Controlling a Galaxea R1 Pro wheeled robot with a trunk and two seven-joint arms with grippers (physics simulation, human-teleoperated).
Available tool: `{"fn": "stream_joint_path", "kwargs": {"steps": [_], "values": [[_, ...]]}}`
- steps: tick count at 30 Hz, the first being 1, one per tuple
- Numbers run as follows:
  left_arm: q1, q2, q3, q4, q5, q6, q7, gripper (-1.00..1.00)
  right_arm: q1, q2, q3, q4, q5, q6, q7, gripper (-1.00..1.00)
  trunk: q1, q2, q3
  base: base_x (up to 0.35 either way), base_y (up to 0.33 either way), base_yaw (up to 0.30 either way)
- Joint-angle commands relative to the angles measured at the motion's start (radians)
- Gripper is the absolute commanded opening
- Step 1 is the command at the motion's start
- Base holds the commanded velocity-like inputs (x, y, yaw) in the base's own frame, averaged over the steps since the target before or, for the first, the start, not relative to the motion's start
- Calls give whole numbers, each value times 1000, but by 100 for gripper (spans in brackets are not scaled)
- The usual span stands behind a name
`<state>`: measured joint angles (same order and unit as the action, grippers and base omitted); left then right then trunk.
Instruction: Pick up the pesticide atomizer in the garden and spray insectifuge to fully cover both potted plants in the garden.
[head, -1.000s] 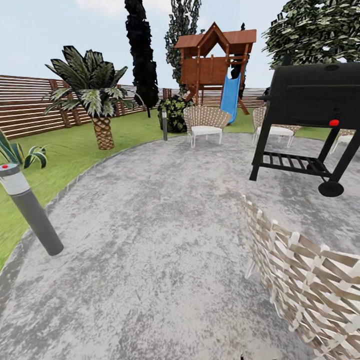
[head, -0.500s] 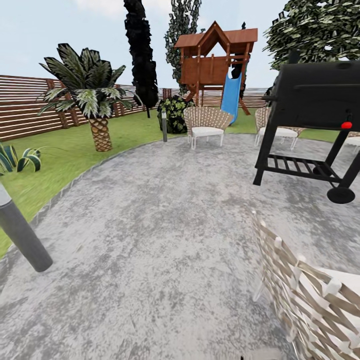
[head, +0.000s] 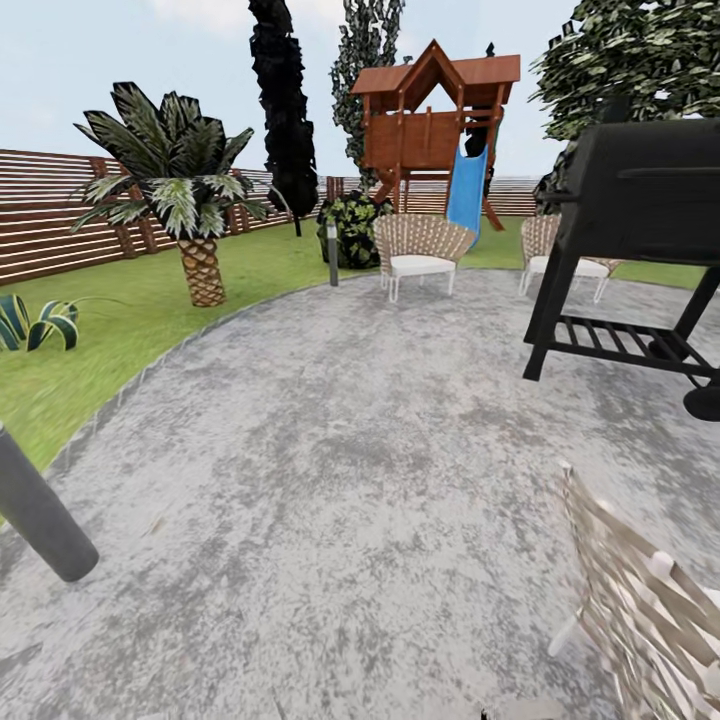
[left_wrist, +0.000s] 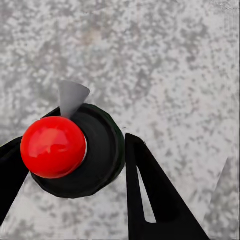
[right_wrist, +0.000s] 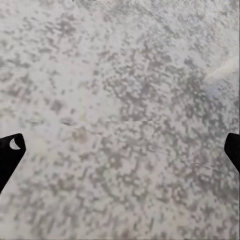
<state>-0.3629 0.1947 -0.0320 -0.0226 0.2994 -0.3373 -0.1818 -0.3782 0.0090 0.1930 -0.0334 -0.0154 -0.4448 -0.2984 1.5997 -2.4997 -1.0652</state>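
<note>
Already the left gripper (left_wrist: 75, 160) clasps the atomizer (left_wrist: 70, 150); right gripper (right_wrist: 120, 150) gapes empty over the patio (head: 330, 450). Spraying remains, plant (head: 40, 322) far left.

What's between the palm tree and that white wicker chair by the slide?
In the head view, between the palm tree and chair: lawn, a short grey post, a dark shrub.

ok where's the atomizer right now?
Left wrist view: the atomizer, red cap and dark body, sits between the left tool fingers, above the grey patio paving.
</note>
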Motion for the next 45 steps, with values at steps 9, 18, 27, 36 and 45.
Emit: {"fn": "stream_joint_path", "kwargs": {"steps": [9, 18, 27, 36, 45], "values": [[0, 2, -3, 1, 10, -2, -7, -100, -1, 0, 8, 1, -2, -2, -7, 100, 0, 0, -1, 327, 91, 0], [-1, 3, -3, 1, 10, -2, -7, -100, -1, 0, 8, 1, -3, -2, -7, 100, 0, 0, -1, 337, 56, 0], [0, 5, -3, 1, 11, -2, -6, -100, -1, 0, 8, 1, -3, -2, -7, 100, 0, 0, -1, 338, 1, 0], [2, 21, -1, 1, 13, -4, -5, -100, -1, 0, 8, 1, -2, -2, -6, 100, 0, 0, -1, 339, 0, 0], [2, 8, -6, 1, -14, -138, 90, -100, -1, -1, 8, 0, -4, -25, -4, 100, 0, 0, -1, 339, 0, 0]]}}
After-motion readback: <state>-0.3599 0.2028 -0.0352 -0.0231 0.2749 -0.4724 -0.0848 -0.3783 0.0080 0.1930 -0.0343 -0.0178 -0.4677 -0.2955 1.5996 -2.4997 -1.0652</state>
